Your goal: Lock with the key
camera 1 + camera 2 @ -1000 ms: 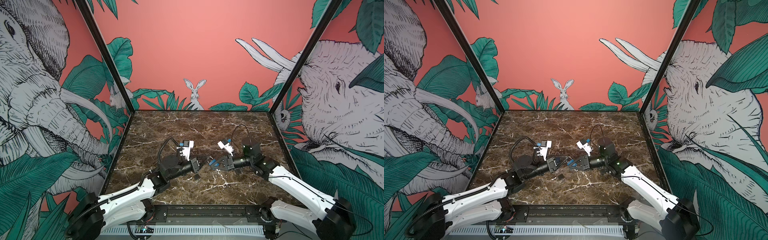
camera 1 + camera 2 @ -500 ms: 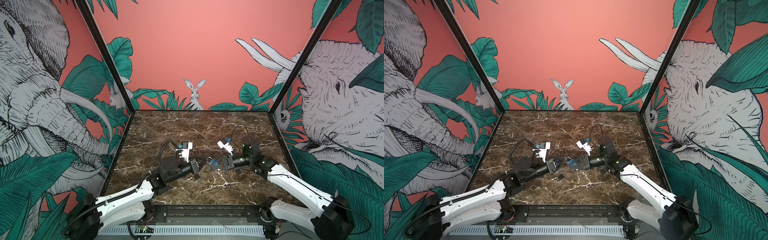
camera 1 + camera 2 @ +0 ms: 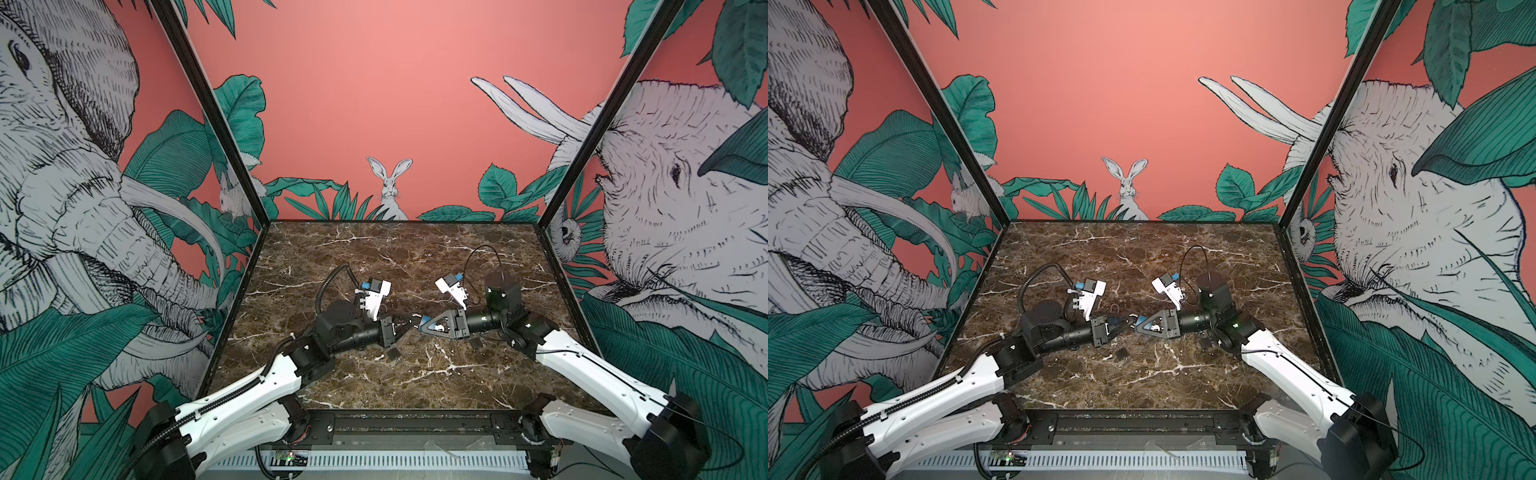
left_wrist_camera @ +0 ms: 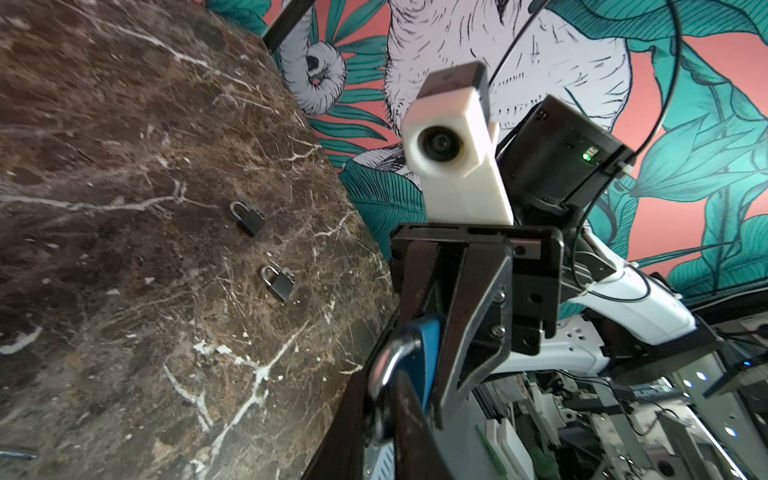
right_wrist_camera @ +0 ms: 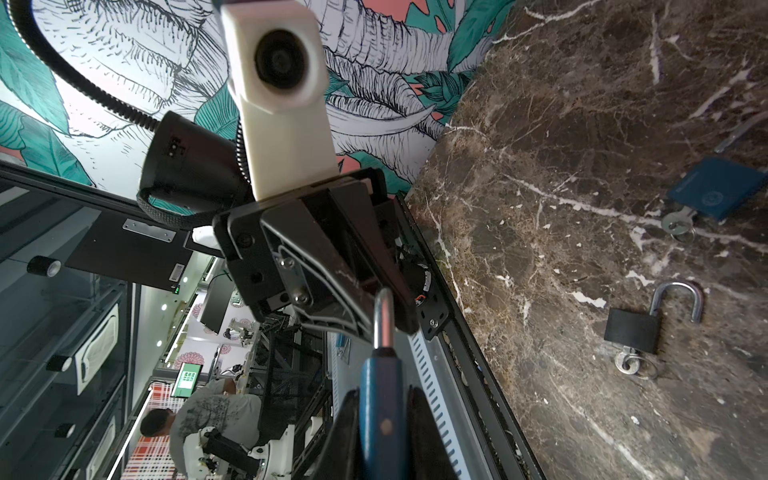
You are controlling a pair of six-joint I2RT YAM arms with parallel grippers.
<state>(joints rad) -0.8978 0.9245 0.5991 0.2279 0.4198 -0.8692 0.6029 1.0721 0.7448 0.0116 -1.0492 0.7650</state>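
We see the right gripper [image 5: 381, 392] clamping the blue rectangular padlock [image 5: 380, 415]. At its steel shackle [image 5: 383, 334], the left gripper's [image 5: 385, 316] opening is unclear.

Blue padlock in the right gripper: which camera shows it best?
The right wrist view: the blue padlock fills the foreground, body edge-on, silver shackle plainly visible. The left wrist view shows only a sliver of body behind the shackle. In both top views it is a tiny blue speck.
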